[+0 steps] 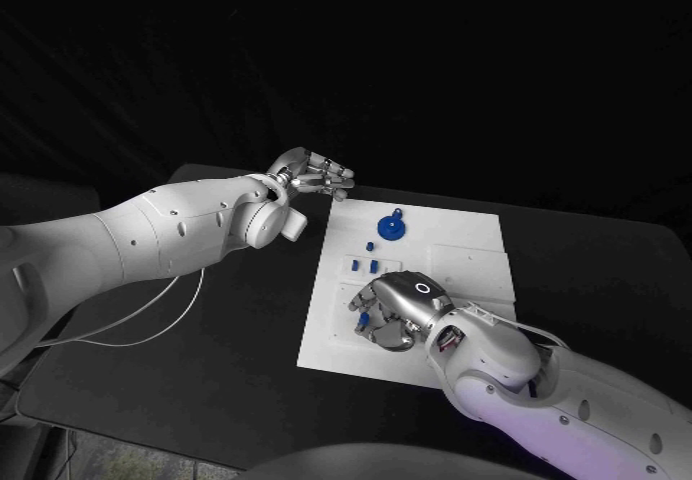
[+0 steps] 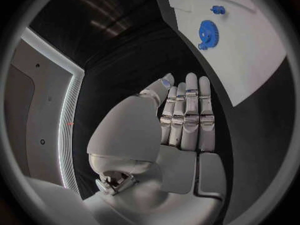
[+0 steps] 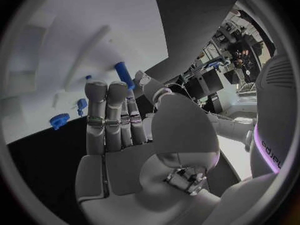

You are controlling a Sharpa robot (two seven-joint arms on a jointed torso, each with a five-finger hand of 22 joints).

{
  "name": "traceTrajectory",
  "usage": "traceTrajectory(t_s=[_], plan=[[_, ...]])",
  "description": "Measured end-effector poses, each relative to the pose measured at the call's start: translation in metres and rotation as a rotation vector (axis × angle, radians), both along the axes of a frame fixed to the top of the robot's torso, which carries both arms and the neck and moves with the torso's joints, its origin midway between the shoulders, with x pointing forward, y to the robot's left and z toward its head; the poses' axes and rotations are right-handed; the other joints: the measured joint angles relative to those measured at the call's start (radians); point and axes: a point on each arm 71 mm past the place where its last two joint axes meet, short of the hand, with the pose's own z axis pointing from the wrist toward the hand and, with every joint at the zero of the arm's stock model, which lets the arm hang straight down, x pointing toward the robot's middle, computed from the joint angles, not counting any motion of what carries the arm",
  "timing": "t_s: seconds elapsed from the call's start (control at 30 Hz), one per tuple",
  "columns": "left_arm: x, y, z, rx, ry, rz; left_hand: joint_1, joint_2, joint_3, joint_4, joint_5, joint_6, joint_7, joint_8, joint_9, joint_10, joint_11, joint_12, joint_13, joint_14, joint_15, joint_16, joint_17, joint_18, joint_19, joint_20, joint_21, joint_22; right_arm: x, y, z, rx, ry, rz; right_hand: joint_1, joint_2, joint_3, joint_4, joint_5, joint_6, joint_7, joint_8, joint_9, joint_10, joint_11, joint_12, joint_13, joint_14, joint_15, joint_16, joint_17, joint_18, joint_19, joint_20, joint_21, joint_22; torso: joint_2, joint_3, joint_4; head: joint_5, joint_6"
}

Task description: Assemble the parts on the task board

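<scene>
- The right hand (image 1: pixel 397 310) hovers over the near part of the white task board (image 1: pixel 469 265), its back hiding the board surface under it. In the right wrist view a blue cylindrical peg (image 3: pixel 124 74) sits pinched at its fingertips (image 3: pixel 132 97), long axis tilted, free end pointing away from the palm towards the board.
- Partial lettering on the right arm's shell is too cropped to read.
- Beyond the hand, small blue pegs (image 1: pixel 364 266) stand mid-board.
- Farther on, a blue gear (image 1: pixel 391 228) lies flat near the far edge.
- The left hand (image 1: pixel 307 175) hangs off the board's far corner above the black table (image 1: pixel 231 330), fingers (image 2: pixel 190 112) straight together, holding nothing.
</scene>
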Motion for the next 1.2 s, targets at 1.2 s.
traceTrajectory(t_s=[1.2], plan=[[-0.002,0.017,-0.003,0.002,0.003,0.022,-0.008,0.0,-0.004,0.015,-0.004,-0.004,0.004,0.0,0.0,-0.004,0.004,0.0,0.0,0.0,0.0,0.0,0.002,0.0,0.011,0.004,0.0,-0.048,0.042,-0.087,0.05,0.304,0.087,-0.244,-0.001,0.044,-0.308,0.126,0.191,0.052,0.005,0.006,0.062,0.111,-0.095,0.558,0.382,0.037,-0.052,0.0,-0.046,-0.024,-0.003,-0.047,0.061,-0.043,-0.01,0.0021,-0.0071,-0.065,0.03]])
